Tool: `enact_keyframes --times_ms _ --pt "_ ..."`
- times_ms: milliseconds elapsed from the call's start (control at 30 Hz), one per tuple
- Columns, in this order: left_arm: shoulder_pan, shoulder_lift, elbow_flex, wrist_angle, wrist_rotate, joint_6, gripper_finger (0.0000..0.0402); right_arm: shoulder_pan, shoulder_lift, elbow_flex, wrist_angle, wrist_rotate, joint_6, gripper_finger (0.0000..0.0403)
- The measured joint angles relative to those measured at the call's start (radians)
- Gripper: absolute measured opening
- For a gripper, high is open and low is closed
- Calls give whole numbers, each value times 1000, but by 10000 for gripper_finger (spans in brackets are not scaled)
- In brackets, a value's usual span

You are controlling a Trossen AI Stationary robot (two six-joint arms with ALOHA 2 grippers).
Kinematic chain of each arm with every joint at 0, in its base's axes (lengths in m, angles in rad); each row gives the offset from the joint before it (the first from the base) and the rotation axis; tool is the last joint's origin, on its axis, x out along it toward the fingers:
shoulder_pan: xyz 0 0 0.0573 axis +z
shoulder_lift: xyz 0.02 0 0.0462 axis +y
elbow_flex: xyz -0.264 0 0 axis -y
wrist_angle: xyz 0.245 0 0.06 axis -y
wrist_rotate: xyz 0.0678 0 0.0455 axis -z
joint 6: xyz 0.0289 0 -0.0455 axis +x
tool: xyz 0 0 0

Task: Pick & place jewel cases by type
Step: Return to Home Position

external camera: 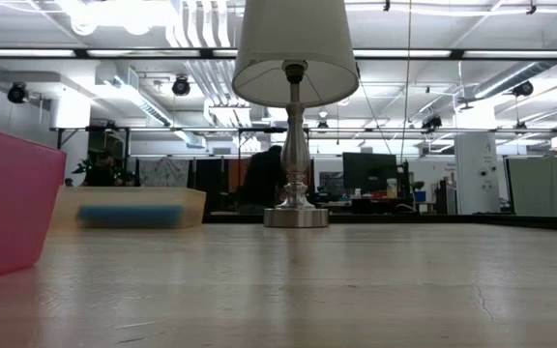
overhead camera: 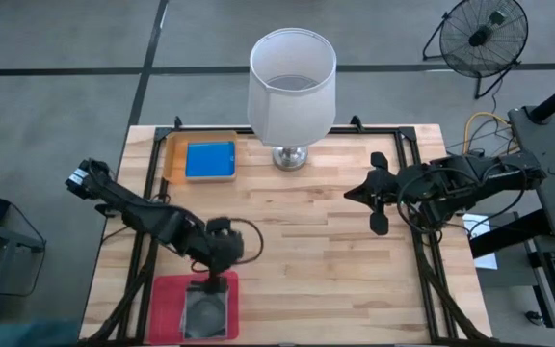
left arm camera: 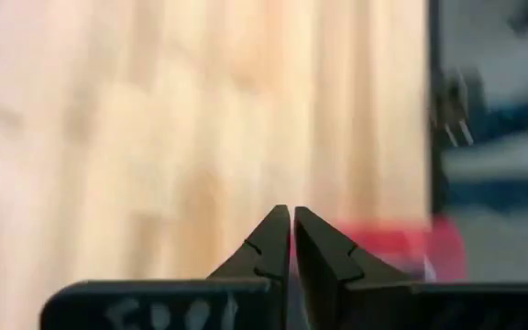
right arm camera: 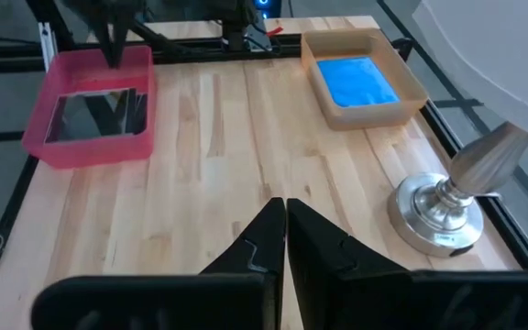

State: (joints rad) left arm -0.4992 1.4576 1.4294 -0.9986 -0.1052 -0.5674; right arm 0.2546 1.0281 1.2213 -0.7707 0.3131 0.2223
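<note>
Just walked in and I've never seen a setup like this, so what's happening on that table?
Two robot arms sort thin plastic cases by type. A blue case lies in the orange tray, a dark see-through case in the pink tray. Neither gripper holds anything: the left gripper, shut, hovers at the pink tray's edge, and the right gripper, shut, hangs over the table, right of the lamp.

Orange tray [overhead camera: 172,157] holds blue case [overhead camera: 210,159]; pink tray [overhead camera: 166,306] holds dark case [overhead camera: 205,311]. Left gripper [overhead camera: 210,282] above pink tray's rim; right gripper [overhead camera: 351,193] near lamp [overhead camera: 292,87].
</note>
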Motion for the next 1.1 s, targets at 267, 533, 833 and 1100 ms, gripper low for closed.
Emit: enact_keyframes --times_ms 267,533,833,1100 --pt "10 -6 210 -14 -248 84 0 0 -5 0 1 0 -3 8" --pt "11 -6 330 16 -271 229 0 0 -3 0 0 0 94 8" --pt "47 -11 307 76 -334 314 0 0 -15 0 1 0 168 8" --pt "151 -139 93 377 -19 404 0 0 -93 -21 29 3 51 8"
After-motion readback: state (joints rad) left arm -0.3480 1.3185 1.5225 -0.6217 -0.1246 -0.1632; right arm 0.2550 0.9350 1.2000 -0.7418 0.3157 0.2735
